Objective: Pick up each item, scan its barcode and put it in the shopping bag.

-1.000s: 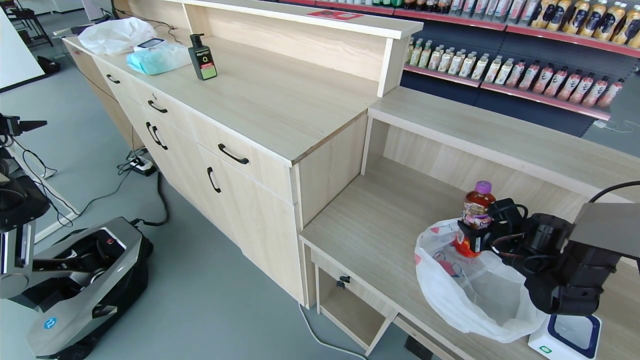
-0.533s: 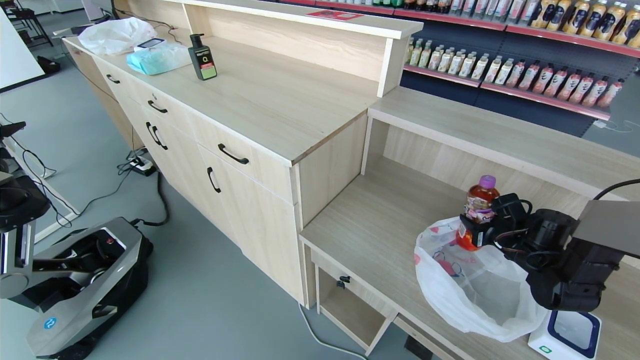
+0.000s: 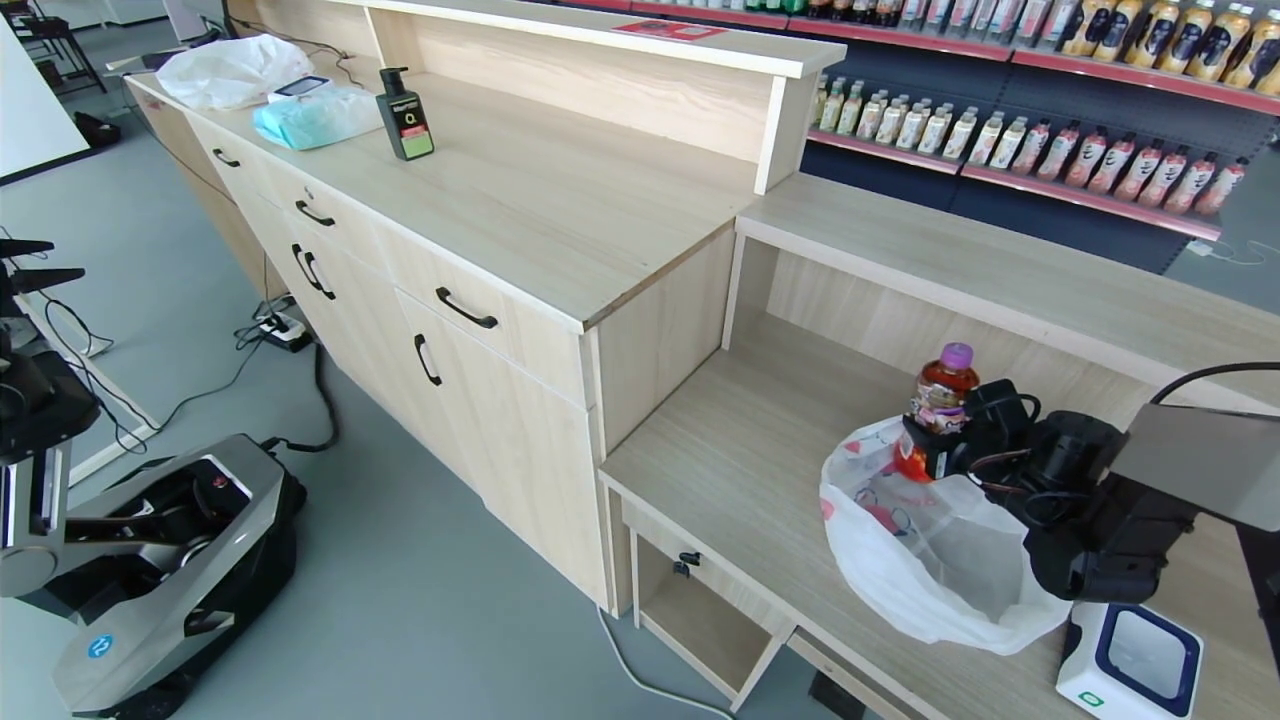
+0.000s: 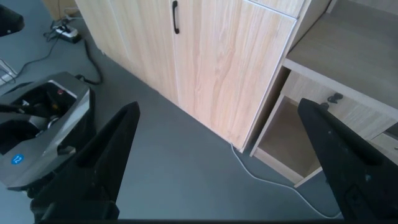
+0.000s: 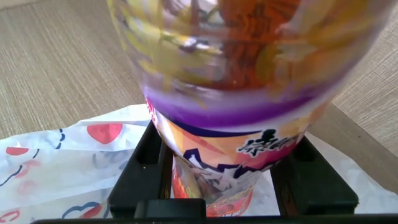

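Over the bag (image 3: 890,575) at its far rim, my right gripper (image 3: 926,456) was clamped on the upright bottle (image 3: 941,395); bagging seemed the step, calling next for lowering, then release.

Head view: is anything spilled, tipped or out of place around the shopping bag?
Nothing stands out. The purple-capped drink bottle is upright in the right gripper at the far rim of the open white plastic shopping bag on the low wooden counter; no spill shows.

A shop, probably: stocked drink shelves (image 3: 1000,135) behind a checkout counter (image 3: 560,215).
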Available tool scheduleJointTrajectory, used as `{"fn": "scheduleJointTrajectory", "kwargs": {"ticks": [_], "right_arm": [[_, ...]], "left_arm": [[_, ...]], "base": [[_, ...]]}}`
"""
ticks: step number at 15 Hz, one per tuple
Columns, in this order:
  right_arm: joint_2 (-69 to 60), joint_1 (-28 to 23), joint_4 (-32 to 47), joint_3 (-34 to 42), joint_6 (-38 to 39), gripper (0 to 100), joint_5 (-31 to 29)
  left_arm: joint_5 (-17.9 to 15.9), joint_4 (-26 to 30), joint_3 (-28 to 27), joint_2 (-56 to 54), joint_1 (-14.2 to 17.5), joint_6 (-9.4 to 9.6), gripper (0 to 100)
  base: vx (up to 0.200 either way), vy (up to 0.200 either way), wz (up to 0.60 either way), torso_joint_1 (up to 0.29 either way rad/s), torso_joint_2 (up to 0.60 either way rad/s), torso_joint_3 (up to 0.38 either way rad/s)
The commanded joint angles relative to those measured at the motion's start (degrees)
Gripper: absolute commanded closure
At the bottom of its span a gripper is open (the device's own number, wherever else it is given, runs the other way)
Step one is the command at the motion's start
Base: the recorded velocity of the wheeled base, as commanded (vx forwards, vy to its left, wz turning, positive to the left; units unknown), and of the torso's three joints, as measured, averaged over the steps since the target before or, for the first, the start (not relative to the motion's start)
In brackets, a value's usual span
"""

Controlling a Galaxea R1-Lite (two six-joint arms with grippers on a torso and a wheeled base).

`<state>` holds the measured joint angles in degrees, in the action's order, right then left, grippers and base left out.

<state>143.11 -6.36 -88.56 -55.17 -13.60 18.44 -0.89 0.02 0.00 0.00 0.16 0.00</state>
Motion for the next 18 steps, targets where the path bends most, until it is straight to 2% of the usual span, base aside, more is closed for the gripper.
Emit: {"fn": "scheduleJointTrajectory", "kwargs": {"ticks": [1,6,7,12,15,17,18], "right_arm": [[1.3,0.4,0.0,-1.0,0.0,100,0.0],[0.9,1.2,0.0,-0.9,-0.1,100,0.1],[0.9,1.3,0.0,-0.7,-0.1,0,0.1],[0.8,1.4,0.1,0.2,-0.4,0,0.1],[-2.0,1.3,0.4,0.9,-0.5,0,2.1],[-7.3,1.3,1.9,4.6,-0.5,0,3.0],[-13.9,1.3,5.6,8.8,-1.8,0,6.0]], "left_arm": [[0.0,0.0,0.0,0.0,0.0,0.00,0],[0.0,0.0,0.0,0.1,0.0,0.00,0],[0.0,0.0,0.0,0.0,0.0,0.00,0],[0.0,0.0,0.0,0.0,0.0,0.00,0],[0.0,0.0,0.0,0.0,0.0,0.00,0],[0.0,0.0,0.0,0.0,0.0,0.00,0],[0.0,0.0,0.0,0.0,0.0,0.00,0]], "base": [[0.000,0.000,0.00,0.000,0.00,0.000],[0.000,0.000,0.00,0.000,0.00,0.000],[0.000,0.000,0.00,0.000,0.00,0.000],[0.000,0.000,0.00,0.000,0.00,0.000],[0.000,0.000,0.00,0.000,0.00,0.000],[0.000,0.000,0.00,0.000,0.00,0.000],[0.000,0.000,0.00,0.000,0.00,0.000]]}}
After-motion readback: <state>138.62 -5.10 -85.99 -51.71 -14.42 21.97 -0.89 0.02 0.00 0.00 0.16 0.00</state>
